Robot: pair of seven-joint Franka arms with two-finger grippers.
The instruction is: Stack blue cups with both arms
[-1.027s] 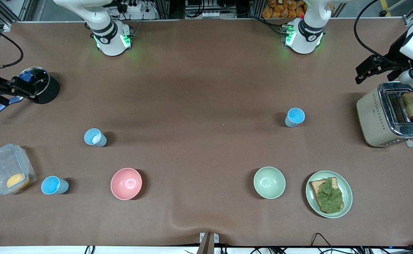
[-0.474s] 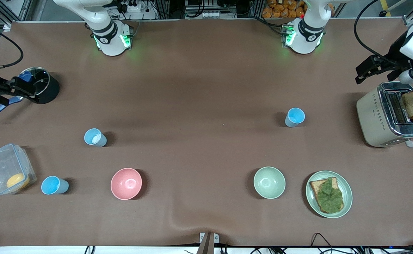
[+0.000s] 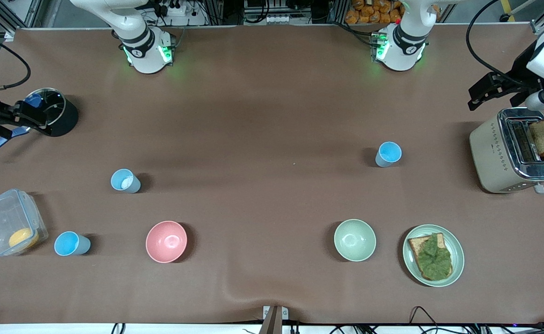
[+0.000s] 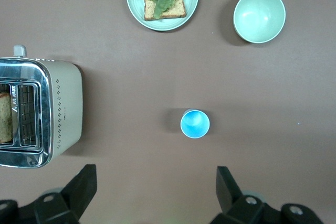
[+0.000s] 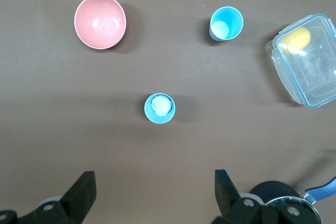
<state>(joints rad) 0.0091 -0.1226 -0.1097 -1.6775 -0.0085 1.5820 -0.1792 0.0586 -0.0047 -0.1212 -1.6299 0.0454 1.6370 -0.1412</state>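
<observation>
A brown cloth covers the table, with a small bracket at the edge nearest to the front camera. Along the edge where the arm bases stand there are metal frames, cables and a crate of orange things. No writing can be read anywhere.

Three blue cups stand upright and well apart. One cup with a white patch inside is toward the right arm's end. A second cup stands nearer to the front camera, just beside a clear plastic box that holds one yellow piece. The third cup stands toward the left arm's end.

A pink bowl and a pale green bowl are both empty. A green plate carries toast with a lettuce leaf. A cream toaster has a dark slice standing in one slot. A black pot holds a blue utensil.

The left gripper hangs above the third cup, its fingers wide apart. The right gripper hangs above the white-patch cup, fingers also apart, holding nothing
</observation>
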